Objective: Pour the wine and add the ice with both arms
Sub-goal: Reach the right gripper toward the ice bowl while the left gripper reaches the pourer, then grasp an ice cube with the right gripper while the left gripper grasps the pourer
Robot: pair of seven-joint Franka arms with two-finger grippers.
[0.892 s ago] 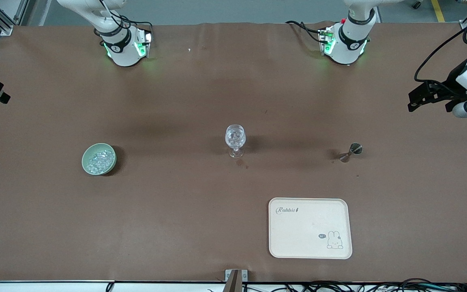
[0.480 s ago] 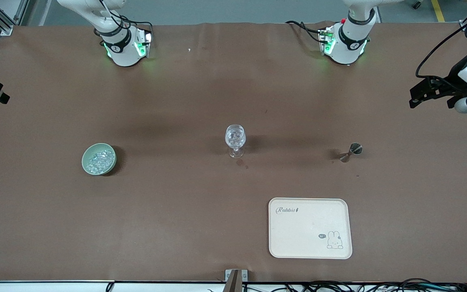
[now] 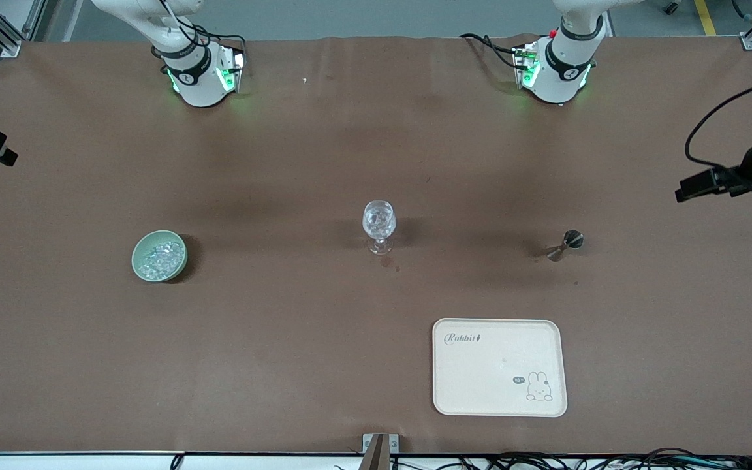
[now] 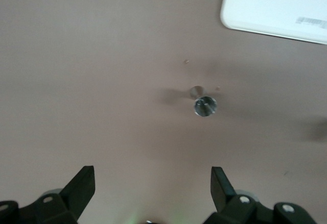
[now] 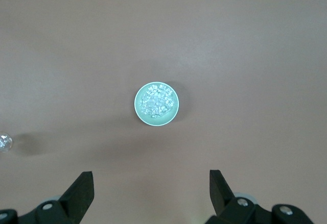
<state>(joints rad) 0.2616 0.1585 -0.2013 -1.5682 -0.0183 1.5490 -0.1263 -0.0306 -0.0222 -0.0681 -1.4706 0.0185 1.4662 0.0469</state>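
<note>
A stemmed glass [image 3: 378, 224] stands mid-table with clear glittering chunks inside; it also shows at the edge of the right wrist view [image 5: 4, 142]. A green bowl [image 3: 159, 256] of ice [image 3: 160, 254] sits toward the right arm's end. In the right wrist view the bowl [image 5: 141, 113] and its ice [image 5: 156, 101] lie well below my open, empty right gripper [image 5: 150, 185]. A small metal jigger [image 3: 565, 243] stands toward the left arm's end. My left gripper [image 4: 152, 183] is open and empty, high over the table near the jigger [image 4: 204, 105]; it shows at the front view's edge [image 3: 694, 187].
A cream tray [image 3: 499, 367] with a rabbit print lies nearer the front camera than the jigger; its corner shows in the left wrist view [image 4: 276, 4]. A small dark stain [image 3: 389, 262] marks the brown table cover by the glass's foot.
The left arm's hand has swung lower in the front view and out toward the table's end. The glass, bowl, jigger and tray have not moved.
</note>
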